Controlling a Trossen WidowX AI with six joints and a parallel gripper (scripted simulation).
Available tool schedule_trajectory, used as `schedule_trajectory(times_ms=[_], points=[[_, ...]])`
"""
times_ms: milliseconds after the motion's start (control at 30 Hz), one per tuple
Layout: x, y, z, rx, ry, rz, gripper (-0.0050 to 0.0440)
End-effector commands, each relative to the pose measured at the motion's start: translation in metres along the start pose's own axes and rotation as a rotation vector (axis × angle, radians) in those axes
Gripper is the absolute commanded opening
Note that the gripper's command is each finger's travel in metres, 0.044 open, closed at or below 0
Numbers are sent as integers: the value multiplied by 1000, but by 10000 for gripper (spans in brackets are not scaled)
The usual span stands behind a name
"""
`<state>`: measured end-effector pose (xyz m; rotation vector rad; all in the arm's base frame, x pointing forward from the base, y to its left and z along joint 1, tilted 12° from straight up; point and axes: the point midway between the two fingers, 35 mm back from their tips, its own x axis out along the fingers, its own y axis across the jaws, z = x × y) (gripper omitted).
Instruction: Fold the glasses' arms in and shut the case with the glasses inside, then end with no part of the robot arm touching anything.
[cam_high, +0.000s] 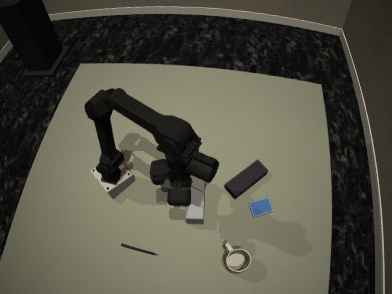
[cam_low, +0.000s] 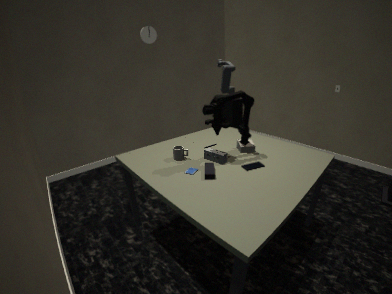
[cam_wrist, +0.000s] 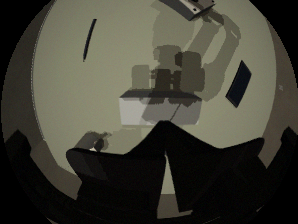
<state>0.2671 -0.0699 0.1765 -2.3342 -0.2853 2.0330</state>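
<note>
The glasses case (cam_high: 196, 206) (cam_low: 215, 155) (cam_wrist: 160, 106) is a grey box that lies on the table with its lid down. The glasses do not show in any view. My gripper (cam_high: 178, 195) (cam_low: 216, 129) (cam_wrist: 163, 125) is shut and empty. It hangs well above the case and touches nothing. In the wrist view its dark fingers fill the bottom, with the case below them in the middle.
A black box (cam_high: 245, 178) (cam_low: 209, 171) and a blue card (cam_high: 261, 207) (cam_low: 191, 171) lie right of the case. A mug (cam_high: 236, 260) (cam_low: 179, 153) (cam_wrist: 93, 143), a pen (cam_high: 139, 249) (cam_wrist: 88, 38), a dark flat slab (cam_low: 253, 165) (cam_wrist: 238, 84) and the arm's base (cam_high: 112, 177) are also there.
</note>
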Motion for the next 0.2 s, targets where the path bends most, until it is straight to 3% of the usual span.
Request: schedule_trajectory(times_ms=[0,167], points=[[12,7,36,7,-4,-1,0],[36,11,87,7,-3,-3,0]])
